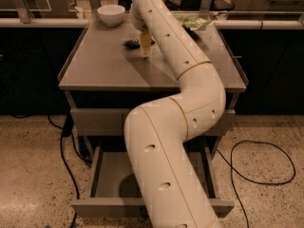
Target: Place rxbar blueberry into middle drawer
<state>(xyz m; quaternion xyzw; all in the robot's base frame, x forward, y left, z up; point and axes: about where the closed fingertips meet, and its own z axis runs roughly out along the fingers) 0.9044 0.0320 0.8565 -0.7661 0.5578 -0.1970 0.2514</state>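
Although the end effector (145,45) hangs tip-down over the desk (95,65), I cannot tell whether it is apart or together. The bar (131,43) lies flat on the desk just beside it, on the side toward the bowl (111,14), with its long axis seemingly running across the view toward the end effector. Likely light, thin and fairly stiff in a slick wrapper, it is best pinched across its short width near mid-length for the open drawer (109,175) far below.

Hand (145,45) over table (102,70), just beside rxbar blueberry (132,43); drawer (105,206) open.
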